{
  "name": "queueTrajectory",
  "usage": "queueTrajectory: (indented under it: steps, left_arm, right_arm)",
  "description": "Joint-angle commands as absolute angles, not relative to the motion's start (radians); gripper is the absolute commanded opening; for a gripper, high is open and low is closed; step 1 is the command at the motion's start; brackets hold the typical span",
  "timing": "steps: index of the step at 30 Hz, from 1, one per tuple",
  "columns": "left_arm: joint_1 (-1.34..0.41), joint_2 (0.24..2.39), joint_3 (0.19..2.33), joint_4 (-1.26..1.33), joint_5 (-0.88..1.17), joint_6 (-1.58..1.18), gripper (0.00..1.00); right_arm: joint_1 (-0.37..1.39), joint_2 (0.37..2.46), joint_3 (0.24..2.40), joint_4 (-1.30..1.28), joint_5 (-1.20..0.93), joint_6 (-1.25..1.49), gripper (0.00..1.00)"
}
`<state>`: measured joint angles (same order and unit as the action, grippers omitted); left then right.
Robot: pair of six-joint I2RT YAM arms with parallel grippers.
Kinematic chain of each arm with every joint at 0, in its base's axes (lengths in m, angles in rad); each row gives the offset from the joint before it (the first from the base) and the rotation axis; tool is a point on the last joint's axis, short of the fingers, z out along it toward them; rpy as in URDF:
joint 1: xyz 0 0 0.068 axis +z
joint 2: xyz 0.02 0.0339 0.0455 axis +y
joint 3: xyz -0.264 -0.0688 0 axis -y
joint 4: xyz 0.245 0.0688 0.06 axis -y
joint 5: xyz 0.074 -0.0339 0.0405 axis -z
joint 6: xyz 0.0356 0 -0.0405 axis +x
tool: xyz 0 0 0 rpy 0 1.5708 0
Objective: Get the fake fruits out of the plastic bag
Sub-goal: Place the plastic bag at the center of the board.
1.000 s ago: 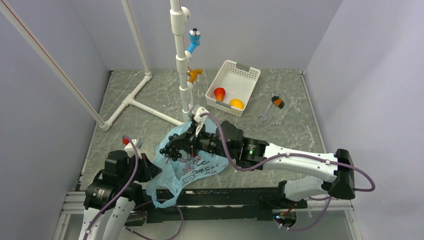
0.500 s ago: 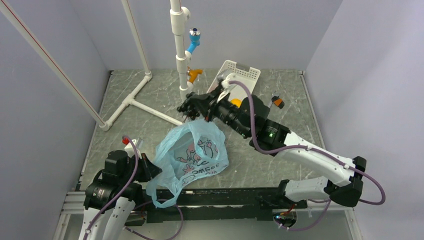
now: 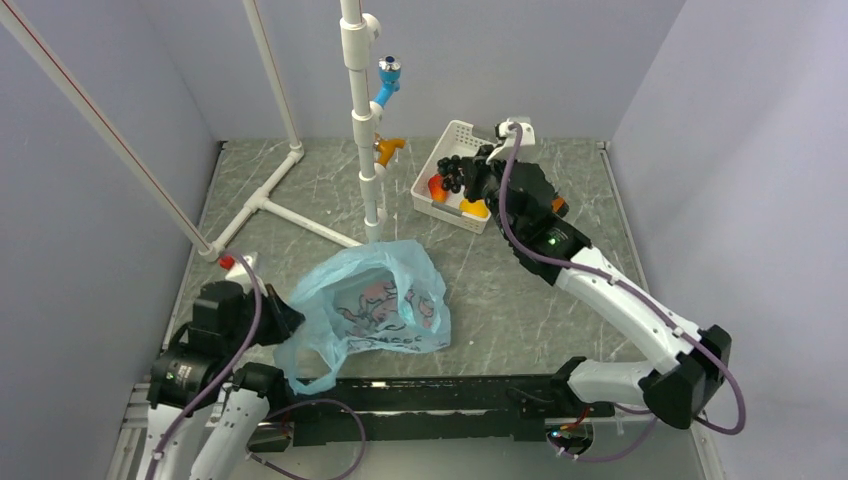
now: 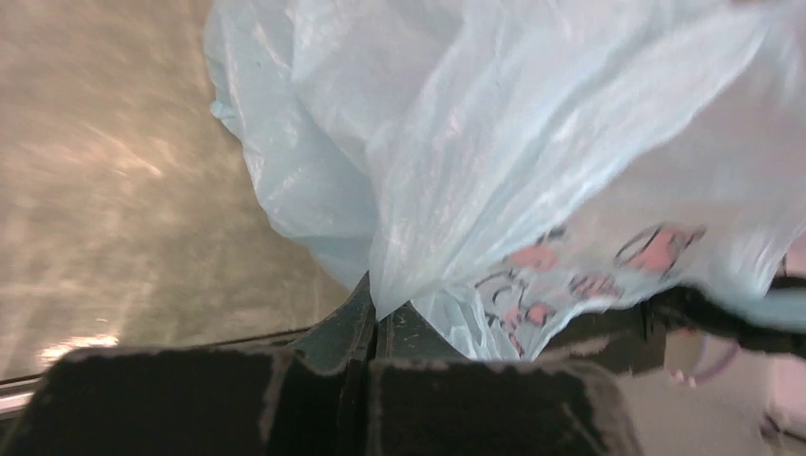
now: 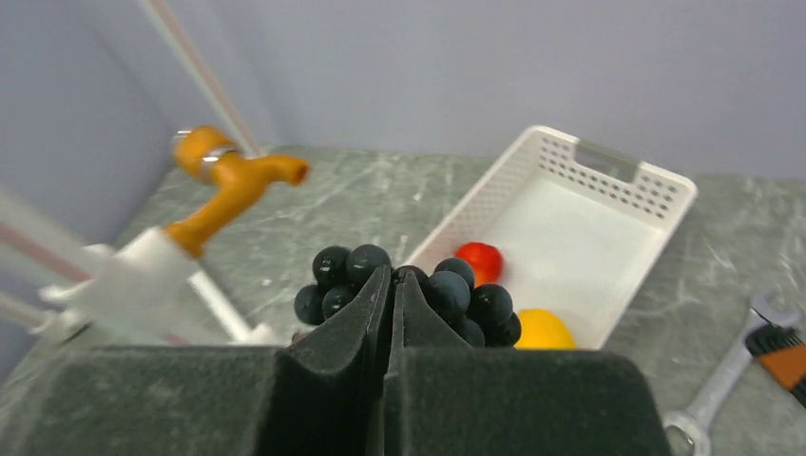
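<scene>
The light-blue plastic bag (image 3: 375, 305) lies crumpled on the table's near left. My left gripper (image 4: 378, 313) is shut on a fold of the bag (image 4: 532, 142), pinching the thin film at its near-left edge. My right gripper (image 5: 392, 277) is shut on the bunch of dark grapes (image 5: 466, 299), held in the air near the white basket (image 3: 500, 150). In the top view the grapes (image 3: 455, 170) hang over the basket's near end. The red-orange fruit (image 5: 478, 259) and the yellow-orange fruit (image 5: 544, 329) lie inside the basket (image 5: 618, 171).
A white pipe frame (image 3: 355, 100) with a blue tap and an orange tap (image 5: 228, 176) stands at the back centre. A metal wrench (image 5: 751, 366) lies on the table right of the basket.
My right arm has carried the grapes up out of the bag and back-right to the basket. The bag has been drawn slightly left and up, and my left arm has shifted slightly left with it.
</scene>
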<state>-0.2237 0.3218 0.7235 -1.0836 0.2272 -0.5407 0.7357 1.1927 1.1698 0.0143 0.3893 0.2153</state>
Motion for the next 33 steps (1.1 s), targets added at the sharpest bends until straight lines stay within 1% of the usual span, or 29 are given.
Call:
queueTrajectory:
  steps: [1,5,8,11,14,15,16,20,22,23,24,25,29,33]
  left_arm:
    - [-0.219,0.454,0.929,-1.085,-0.080,-0.480,0.00]
    - [-0.219,0.606,1.048,-1.070,-0.306,-0.381,0.00]
    - [-0.219,0.724,1.107,-1.072,-0.432,-0.309,0.00]
    - [-0.219,0.803,1.115,-1.059,-0.562,-0.263,0.00]
    - [-0.219,0.839,1.091,-1.024,-0.622,-0.226,0.00]
    - [-0.219,0.849,1.090,-1.019,-0.626,-0.221,0.04]
    - [-0.219,0.857,1.095,-1.022,-0.630,-0.220,0.11]
    - [-0.219,0.866,1.172,-1.068,-0.610,-0.228,0.55]
    - [-0.219,0.867,1.235,-1.110,-0.585,-0.228,0.65]
    - [-0.219,0.867,1.287,-1.139,-0.572,-0.238,0.69]
    - [-0.219,0.867,1.324,-1.169,-0.559,-0.250,0.77]
    - [-0.219,0.865,1.365,-1.196,-0.534,-0.256,0.82]
    - [-0.219,0.834,1.501,-1.269,-0.383,-0.288,0.88]
    - [-0.219,0.782,1.600,-1.272,-0.183,-0.338,0.92]
  right_arm:
    - [0.650,1.248,1.177,0.050,0.401,0.257,0.00]
    - [0.596,1.319,1.202,0.076,0.393,0.244,0.00]
    - [0.553,1.382,1.221,0.109,0.370,0.237,0.00]
    - [0.511,1.479,1.256,0.122,0.344,0.245,0.00]
    - [0.466,1.583,1.310,0.106,0.303,0.269,0.00]
    - [0.450,1.617,1.337,0.098,0.288,0.276,0.00]
    - [0.438,1.651,1.353,0.087,0.274,0.280,0.00]
    - [0.410,1.788,1.469,0.022,0.234,0.279,0.00]
    - [0.407,1.857,1.529,-0.021,0.233,0.262,0.00]
    - [0.407,1.882,1.556,-0.051,0.229,0.249,0.00]
    - [0.406,1.905,1.583,-0.073,0.228,0.241,0.00]
    - [0.405,1.925,1.605,-0.096,0.229,0.235,0.02]
    - [0.405,1.969,1.642,-0.147,0.199,0.230,0.07]
    - [0.406,1.972,1.596,-0.150,0.169,0.242,0.11]
